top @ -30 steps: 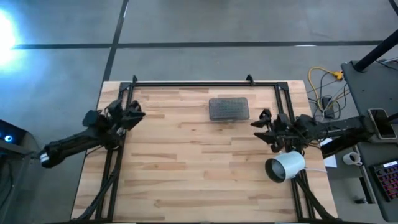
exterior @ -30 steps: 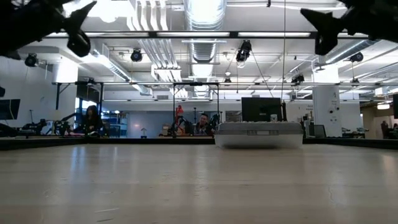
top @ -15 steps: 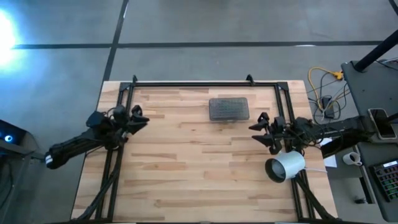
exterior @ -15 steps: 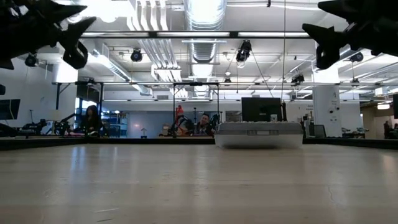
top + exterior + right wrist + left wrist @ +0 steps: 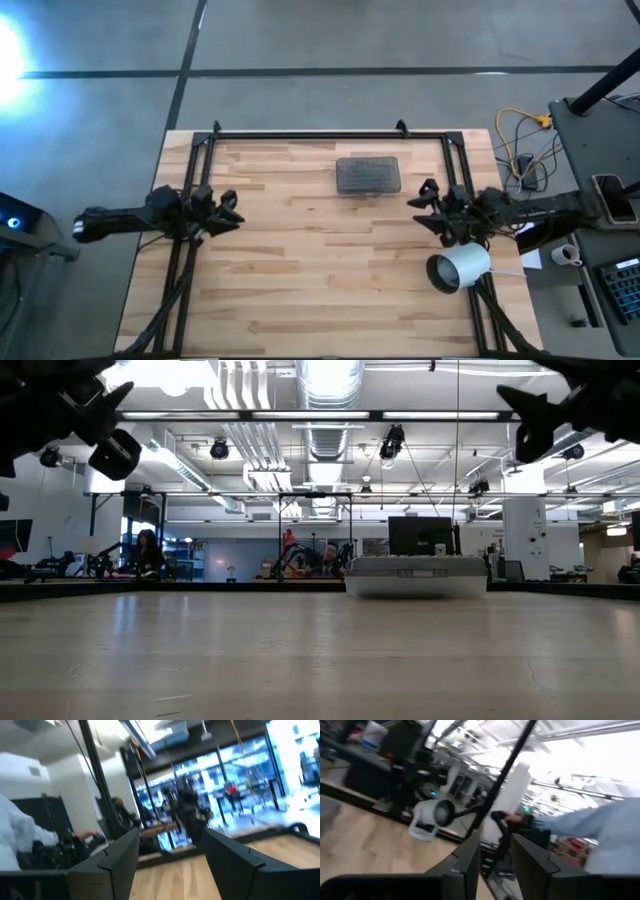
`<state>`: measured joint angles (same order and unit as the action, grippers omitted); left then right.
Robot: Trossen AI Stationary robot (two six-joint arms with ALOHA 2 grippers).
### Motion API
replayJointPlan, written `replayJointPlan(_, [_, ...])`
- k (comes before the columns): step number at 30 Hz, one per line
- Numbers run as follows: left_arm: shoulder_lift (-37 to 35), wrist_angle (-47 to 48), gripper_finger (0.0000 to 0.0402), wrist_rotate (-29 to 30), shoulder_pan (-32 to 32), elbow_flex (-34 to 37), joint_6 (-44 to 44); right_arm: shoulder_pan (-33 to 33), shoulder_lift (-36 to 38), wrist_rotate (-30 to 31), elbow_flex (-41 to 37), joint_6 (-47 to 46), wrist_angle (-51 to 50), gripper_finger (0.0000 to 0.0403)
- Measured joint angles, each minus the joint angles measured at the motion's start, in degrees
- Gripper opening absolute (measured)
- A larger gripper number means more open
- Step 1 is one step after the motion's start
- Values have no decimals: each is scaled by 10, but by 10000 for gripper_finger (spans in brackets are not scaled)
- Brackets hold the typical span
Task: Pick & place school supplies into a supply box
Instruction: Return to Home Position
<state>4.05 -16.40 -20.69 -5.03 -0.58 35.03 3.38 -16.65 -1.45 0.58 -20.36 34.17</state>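
Observation:
The supply box (image 5: 368,175), a small case with its grey textured lid shut, rests flat on the far middle of the table; the low view shows the supply box (image 5: 415,575) too. No pens, pencils, markers or scissors show in any view. My left gripper (image 5: 235,208) hovers open over the table's left side, pointing right. My right gripper (image 5: 418,203) hovers open at the right side, pointing left, near and to the right of the box. In the low view the left gripper (image 5: 105,440) and the right gripper (image 5: 535,420) hang well above the tabletop.
A white cylinder (image 5: 458,268) lies on its side at the table's right edge, just nearer than my right arm; the left wrist view also shows this cylinder (image 5: 430,817). A black frame (image 5: 310,134) borders the table. A person's pale sleeve (image 5: 600,840) shows beyond the table.
My left arm has swung toward the table's near edge, so the arm now lies level instead of slanting, and its gripper sits nearer and slightly farther right. It has stayed open. The box and the cylinder have not moved.

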Motion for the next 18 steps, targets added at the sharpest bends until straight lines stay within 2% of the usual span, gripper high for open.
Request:
replayJointPlan(10, [-39,29,93,-1,8,0,0,0,158,0,-1,0,-33,210])
replayJointPlan(14, [-38,19,93,0,8,0,0,-2,165,1,-1,11,-17,210])
replayJointPlan(18, [-39,59,93,-1,9,0,0,-13,167,2,0,10,-21,210])
